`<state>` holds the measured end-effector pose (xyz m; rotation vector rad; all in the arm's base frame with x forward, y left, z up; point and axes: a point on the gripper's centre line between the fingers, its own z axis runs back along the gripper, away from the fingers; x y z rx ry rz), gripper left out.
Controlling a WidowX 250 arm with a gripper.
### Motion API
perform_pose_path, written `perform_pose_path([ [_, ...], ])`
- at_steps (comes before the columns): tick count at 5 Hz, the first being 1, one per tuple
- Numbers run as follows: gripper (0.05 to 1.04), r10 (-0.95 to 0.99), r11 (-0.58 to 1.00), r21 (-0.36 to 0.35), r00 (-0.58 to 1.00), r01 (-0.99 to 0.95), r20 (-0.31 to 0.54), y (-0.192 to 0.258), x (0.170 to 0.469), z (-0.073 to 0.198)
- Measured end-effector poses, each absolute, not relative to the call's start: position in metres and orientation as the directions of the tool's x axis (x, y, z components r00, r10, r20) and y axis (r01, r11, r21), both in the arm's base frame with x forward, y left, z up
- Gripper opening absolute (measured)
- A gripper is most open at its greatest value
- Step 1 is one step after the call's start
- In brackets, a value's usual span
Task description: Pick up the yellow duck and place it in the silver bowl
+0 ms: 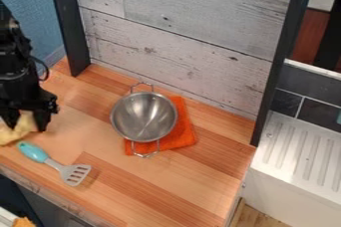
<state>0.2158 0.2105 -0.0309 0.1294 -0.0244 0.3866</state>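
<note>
Nearest to me, the wooden counter (153, 186) is ending in a straight front edge, and on it, toward the left, a slotted spatula (75, 173) is lying flat, its turquoise handle (33, 152) pointing back toward the arm and its blade toward the front and right. Just behind the handle, at the far left of the view, the yellow duck (15, 132) is sitting low, partly hidden by the black claw (27, 121). The claw is gripping the duck, its two fingers standing apart on either side and the yellow body filling the gap. The duck's long axis is slanting from the upper right, between the fingers, to the lower left; which way its head is facing, I can't tell. The black arm (19, 79) is coming in from the left edge and hanging nearly upright over the counter, its claw pointing down.

Farther back and well to the right of the duck, the silver bowl (143, 116) is standing upright with its mouth up, one wire handle facing the wall and the other facing me. It is resting partly on an orange cloth (181, 134). Behind it all, a whitewashed plank wall (180, 37) is rising from the counter's back edge.
</note>
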Motion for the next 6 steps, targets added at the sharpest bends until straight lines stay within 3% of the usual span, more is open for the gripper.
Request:
perform_pose_path([
  [1, 0.502, 0.381, 0.911, 0.147, 0.923, -0.384, 0.052, 0.213, 0.216, -0.03],
  [2, 0.43, 0.384, 0.91, 0.149, 0.922, -0.387, 0.045, 0.212, 0.215, -0.03],
  [3, 0.419, 0.375, 0.921, 0.122, 0.926, -0.37, -0.028, 0.207, 0.209, -0.024],
  [4, 0.418, 0.391, 0.913, 0.121, 0.92, -0.389, 0.009, 0.206, 0.216, 0.011],
  [6, 0.418, 0.253, 0.962, 0.08, 0.961, -0.262, 0.109, 0.148, 0.252, 0.052],
])
